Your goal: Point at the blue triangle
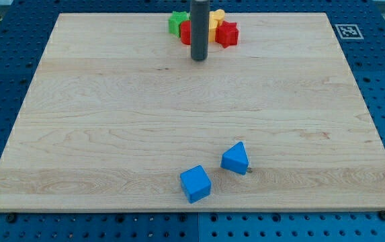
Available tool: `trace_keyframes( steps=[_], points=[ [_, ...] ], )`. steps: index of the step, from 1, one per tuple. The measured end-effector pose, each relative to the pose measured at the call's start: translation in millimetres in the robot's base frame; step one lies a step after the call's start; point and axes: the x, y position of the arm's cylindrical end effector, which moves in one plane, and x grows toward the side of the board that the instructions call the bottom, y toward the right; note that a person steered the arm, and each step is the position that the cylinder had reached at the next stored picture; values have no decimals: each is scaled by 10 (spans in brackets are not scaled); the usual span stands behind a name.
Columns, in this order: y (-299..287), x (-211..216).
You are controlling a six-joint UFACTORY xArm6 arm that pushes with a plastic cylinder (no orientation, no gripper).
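1. Camera view is showing you the blue triangle [235, 158] sitting low on the wooden board [111, 121], a little toward the view's right of centre and near the view's bottom edge.
2. You are seeing a blue cube [195, 183] lying just beside that triangle, toward the view's lower left, with a narrow gap between the two.
3. You are watching a rod that carries no gripper, so nothing is spreading, closing or pinching; it is ending in a plain dark tip.
4. My tip [199, 59] is standing well apart from the blue triangle, far up toward the view's top and slightly to the view's left of it, with bare wood lying between them.
5. You are finding my tip just below a cluster of blocks at the view's top edge, and the rod is hiding part of that cluster.
6. You are making out a green block [176, 22] at the cluster's left, a red block [186, 31] next to it and partly behind the rod, a yellow block [216, 20] to the rod's right, and a red star-like block [227, 33] at the right end.
7. You are noticing a blue perforated table [4, 81] surrounding the board, and a black-and-white square marker [347, 31] sitting beyond the board's upper right corner.
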Motion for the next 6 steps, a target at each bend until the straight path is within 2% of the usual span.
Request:
trace_keyframes(
  steps=[2, 3, 4, 5, 6],
  points=[
    [1038, 1074],
    [1459, 1837],
    [1521, 2477],
    [1105, 2687],
    [512, 2378]
  ],
)
